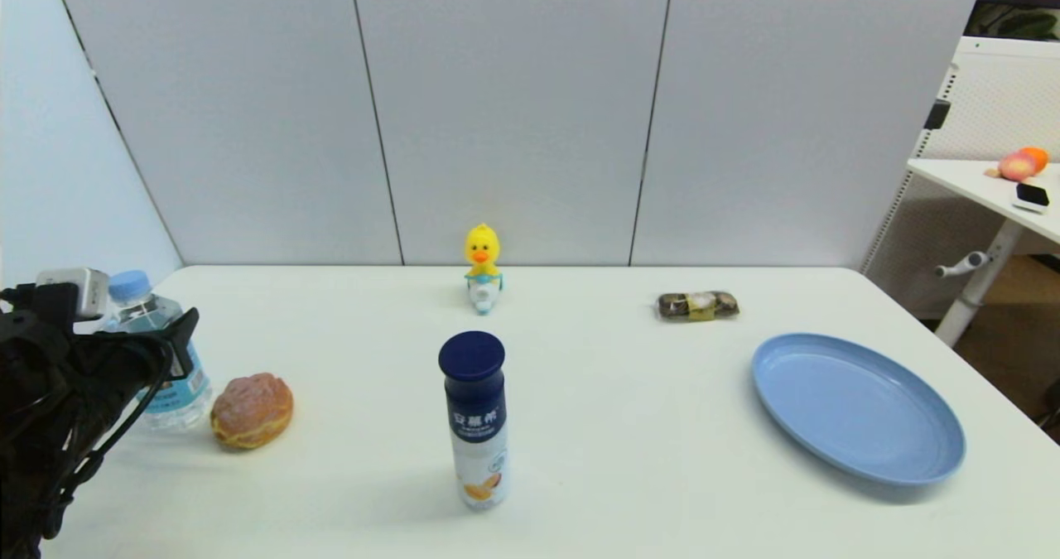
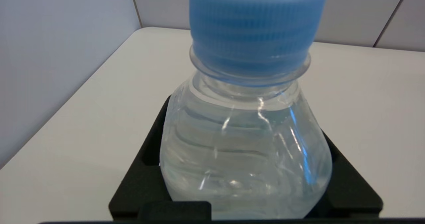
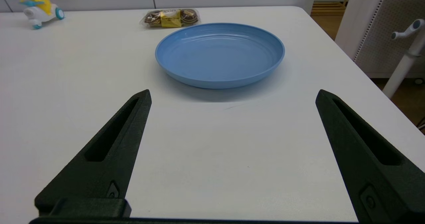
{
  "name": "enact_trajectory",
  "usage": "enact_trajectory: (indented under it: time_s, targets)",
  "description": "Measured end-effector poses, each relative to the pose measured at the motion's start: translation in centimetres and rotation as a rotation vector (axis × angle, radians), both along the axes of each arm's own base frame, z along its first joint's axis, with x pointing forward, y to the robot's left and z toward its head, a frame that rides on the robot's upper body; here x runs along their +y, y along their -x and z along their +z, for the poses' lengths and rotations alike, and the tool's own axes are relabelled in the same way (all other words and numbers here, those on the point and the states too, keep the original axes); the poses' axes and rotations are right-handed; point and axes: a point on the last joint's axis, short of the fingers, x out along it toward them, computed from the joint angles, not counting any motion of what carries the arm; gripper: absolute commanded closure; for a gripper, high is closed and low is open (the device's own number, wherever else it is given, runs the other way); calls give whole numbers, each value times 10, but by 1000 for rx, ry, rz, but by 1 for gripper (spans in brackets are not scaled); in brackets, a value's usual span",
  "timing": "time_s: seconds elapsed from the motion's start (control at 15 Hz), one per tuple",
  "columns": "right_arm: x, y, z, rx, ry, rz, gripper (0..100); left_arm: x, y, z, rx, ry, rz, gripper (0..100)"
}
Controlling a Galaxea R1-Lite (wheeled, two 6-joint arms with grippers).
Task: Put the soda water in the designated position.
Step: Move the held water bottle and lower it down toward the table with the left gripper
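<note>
The soda water (image 1: 175, 387) is a small clear bottle with a light-blue cap and blue label, standing at the table's far left edge. My left gripper (image 1: 161, 337) reaches in from the left and is shut on its upper body. The left wrist view shows the soda water (image 2: 252, 31) filling the space between the black fingers (image 2: 146, 164), which press against both of its sides. My right gripper (image 3: 233, 93) shows only in the right wrist view, open and empty, low over the table a short way before the blue plate (image 3: 219, 53).
A bread roll (image 1: 251, 410) lies just right of the soda water. A tall navy-capped bottle (image 1: 475, 420) stands centre front. A yellow duck toy (image 1: 482, 277) and a wrapped snack (image 1: 698, 306) sit near the back edge. The blue plate (image 1: 857, 406) is at the right.
</note>
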Motion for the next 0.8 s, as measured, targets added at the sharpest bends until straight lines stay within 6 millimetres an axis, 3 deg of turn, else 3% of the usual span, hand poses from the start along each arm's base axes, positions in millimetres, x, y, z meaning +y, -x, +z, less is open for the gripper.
enact_trajectory:
  time_s: [0.07, 0.8]
  targets:
    - [0, 0, 0, 0, 0, 0, 0, 0, 1, 1, -4, -1, 0, 0]
    - [0, 0, 0, 0, 0, 0, 0, -5, 16, 5, -7, -2, -6, 0]
